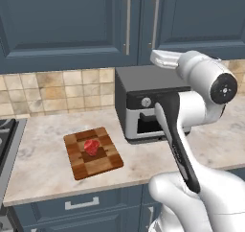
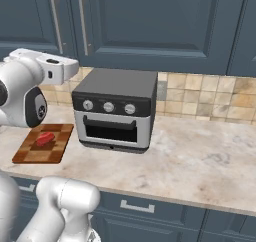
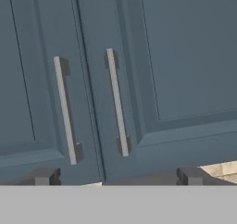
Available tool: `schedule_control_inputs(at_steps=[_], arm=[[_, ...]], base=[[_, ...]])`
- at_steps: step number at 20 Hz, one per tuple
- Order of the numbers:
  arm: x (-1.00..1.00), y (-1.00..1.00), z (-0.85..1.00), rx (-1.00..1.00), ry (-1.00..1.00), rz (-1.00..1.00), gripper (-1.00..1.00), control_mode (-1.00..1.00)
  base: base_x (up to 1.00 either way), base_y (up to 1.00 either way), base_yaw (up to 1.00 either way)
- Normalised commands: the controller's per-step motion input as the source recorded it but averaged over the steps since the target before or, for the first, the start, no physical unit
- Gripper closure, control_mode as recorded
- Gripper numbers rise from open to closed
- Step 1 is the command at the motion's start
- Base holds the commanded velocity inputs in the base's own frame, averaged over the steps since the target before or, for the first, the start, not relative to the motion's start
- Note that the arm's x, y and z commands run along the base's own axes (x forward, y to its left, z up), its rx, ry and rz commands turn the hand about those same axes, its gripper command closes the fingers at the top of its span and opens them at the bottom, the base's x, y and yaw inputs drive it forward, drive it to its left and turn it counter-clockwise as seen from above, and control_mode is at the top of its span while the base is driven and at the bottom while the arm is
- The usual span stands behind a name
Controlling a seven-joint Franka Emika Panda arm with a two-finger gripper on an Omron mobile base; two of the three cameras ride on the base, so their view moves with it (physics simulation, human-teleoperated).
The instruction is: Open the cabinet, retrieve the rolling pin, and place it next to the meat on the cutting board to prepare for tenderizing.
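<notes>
The cabinet [image 1: 72, 20] hangs above the counter with both doors closed; its two long silver handles [image 3: 117, 102] stand side by side in the hand view. My gripper [image 3: 118, 177] is open, its fingertips [image 3: 44, 177] spread wide, a short way in front of the doors and just below the handles, touching nothing. The hand [image 1: 165, 57] sits over the toaster oven. The cutting board [image 1: 93, 153] lies on the counter to the left, with the red meat [image 1: 91, 146] at its middle. The rolling pin is hidden.
A black and silver toaster oven [image 1: 148, 106] stands on the marble counter [image 2: 200, 161] under the hand, against the tiled backsplash. A stove edge [image 1: 7, 130] shows at the far left. Blue drawers [image 2: 137, 206] run below the counter front.
</notes>
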Motion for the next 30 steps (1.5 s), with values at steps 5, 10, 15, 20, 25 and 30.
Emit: schedule_control_inputs(at_steps=[5,10,15,20,25,30], arm=[[0.08,0.12,0.0,0.0,0.0,-0.03,-1.0,-1.0],[0.16,0.05,0.0,0.0,0.01,0.0,-1.0,-1.0],[0.12,0.04,0.0,0.0,0.01,0.0,-1.0,-1.0],[0.11,0.0,0.0,0.0,0.0,0.0,-1.0,-1.0],[0.36,0.05,0.0,0.0,0.0,0.0,-1.0,-1.0],[0.5,0.03,0.0,0.0,0.04,0.0,-1.0,-1.0]], base=[[0.0,0.0,0.0],[0.0,0.0,0.0],[0.0,0.0,0.0],[0.0,0.0,0.0],[0.0,0.0,0.0],[0.0,0.0,0.0]])
